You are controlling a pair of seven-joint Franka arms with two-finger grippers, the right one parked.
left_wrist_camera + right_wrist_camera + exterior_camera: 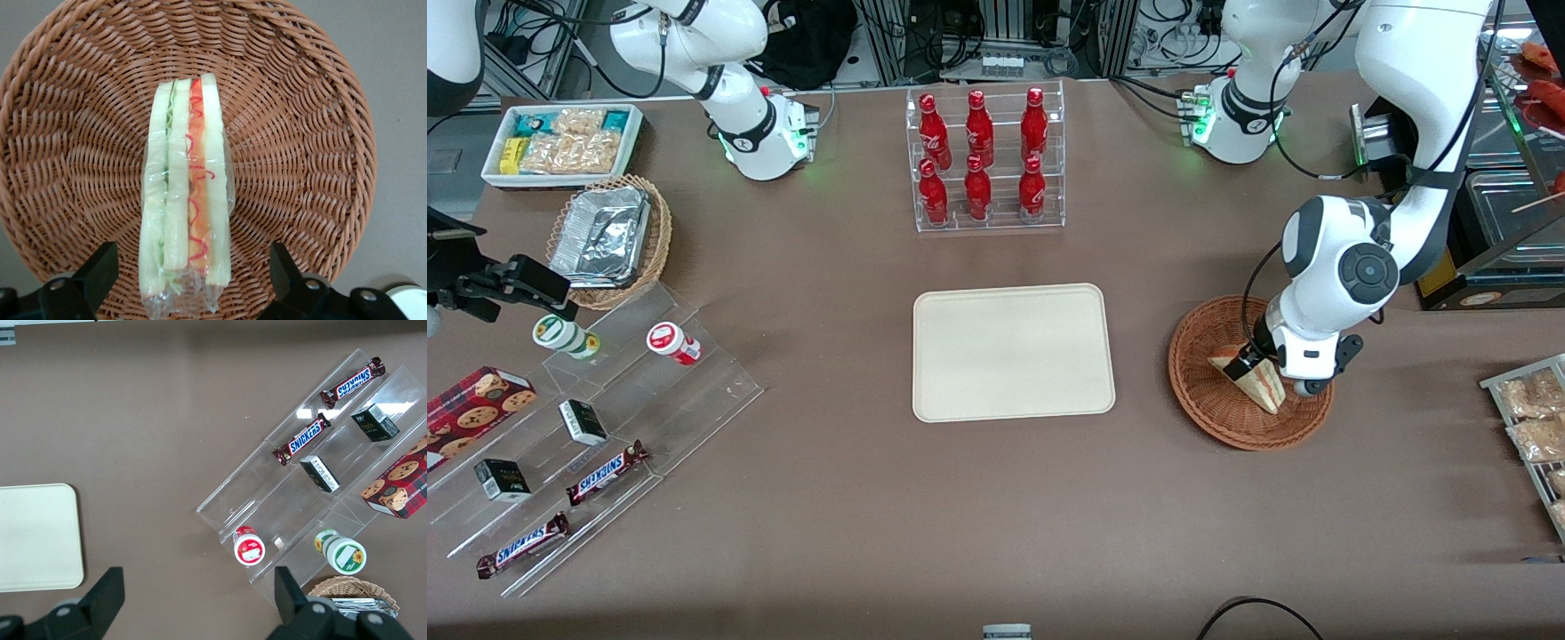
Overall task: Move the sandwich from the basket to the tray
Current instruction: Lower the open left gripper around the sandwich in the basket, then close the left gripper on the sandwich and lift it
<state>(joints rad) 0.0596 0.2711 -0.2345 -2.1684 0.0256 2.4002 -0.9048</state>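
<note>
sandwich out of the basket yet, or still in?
Still in: the sandwich lies on the basket weave, the open gripper straddling it with gaps to both fingers.

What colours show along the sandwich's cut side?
Pale bread with green and red-orange filling on the sandwich, clearest in the left wrist view; the open tool straddles it.

The basket (313,133) is looking like rough woven wicker, reddish-brown, pretty matt. The sandwich (183,193) is sitting in it in clear, shiny plastic wrap that's catching a bit of glare. The hand (190,277), low over the basket, is showing matt black plastic fingers (100,270), spread either side of the sandwich. The tray (1014,352) is looking smooth and matt cream, and the desk (960,516) is looking matt brown.
</note>
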